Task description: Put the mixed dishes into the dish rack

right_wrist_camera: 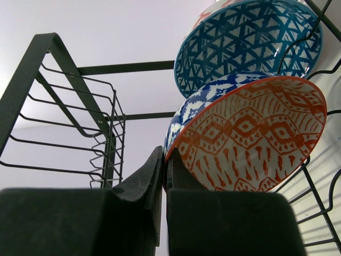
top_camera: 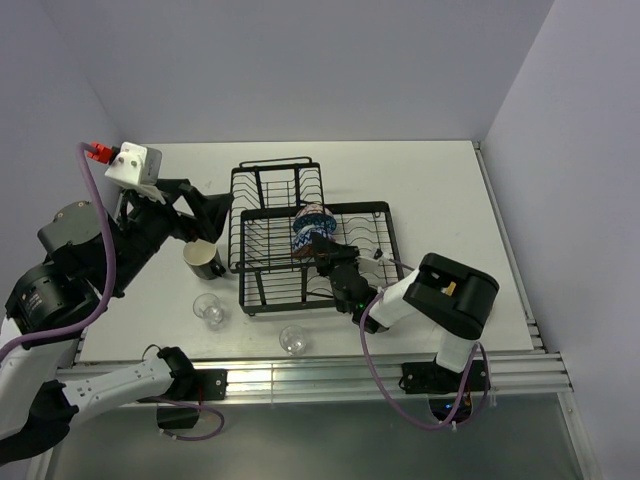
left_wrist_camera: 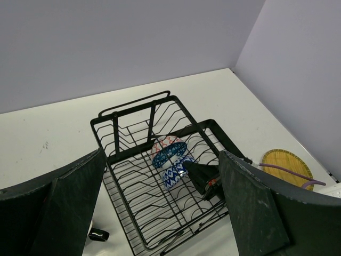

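Orange-red bowl [right_wrist_camera: 250, 138] pinched by right fingers [right_wrist_camera: 141, 186], yellow plate [left_wrist_camera: 286, 166] left-wrist view only

1. No text, label, brand, number or sign is legible in any view.
2. The orange-red patterned bowl [right_wrist_camera: 250, 138] and the small blue patterned bowl [right_wrist_camera: 245, 37] show only geometric decoration, no lettering.

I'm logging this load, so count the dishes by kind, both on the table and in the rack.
Patterned ceramic bowls: 2
Black mug with cream inside: 1
Small clear glass cups: 2
Round yellow plate: 1
Total: 6
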{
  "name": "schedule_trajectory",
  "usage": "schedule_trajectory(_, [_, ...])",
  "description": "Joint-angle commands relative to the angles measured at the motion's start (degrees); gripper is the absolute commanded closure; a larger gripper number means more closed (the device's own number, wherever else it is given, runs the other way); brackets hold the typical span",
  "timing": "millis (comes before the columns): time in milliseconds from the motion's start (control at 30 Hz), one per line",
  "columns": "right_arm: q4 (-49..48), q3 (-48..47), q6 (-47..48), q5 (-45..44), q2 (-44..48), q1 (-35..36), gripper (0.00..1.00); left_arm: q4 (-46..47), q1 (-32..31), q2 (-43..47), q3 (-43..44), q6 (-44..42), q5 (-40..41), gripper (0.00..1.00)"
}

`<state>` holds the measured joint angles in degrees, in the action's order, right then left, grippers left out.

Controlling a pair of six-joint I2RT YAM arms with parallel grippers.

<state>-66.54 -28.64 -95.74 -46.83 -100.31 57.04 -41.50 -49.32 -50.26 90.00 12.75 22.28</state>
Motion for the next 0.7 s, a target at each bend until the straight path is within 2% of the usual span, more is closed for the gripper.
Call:
schedule_trajectory(0, [-2.79,0.61,-1.29,-1.95,-0.85,0.53,1.00,0.80,-0.16,-0.54,1.59,-0.71,-0.84,0.07])
schedule_trajectory(467, [-5.79,-0.27,1.87,-1.25,1.61,-0.26,1.00,0.89,-0.16,-0.36,0.80,-0.01,-1.10,0.07])
schedule_trajectory(667, [-3.77,0.95,1.79,-1.42,4.51,-0.17,1.00,1.42,-0.16,-0.02,0.09,0.17,-0.84,0.07])
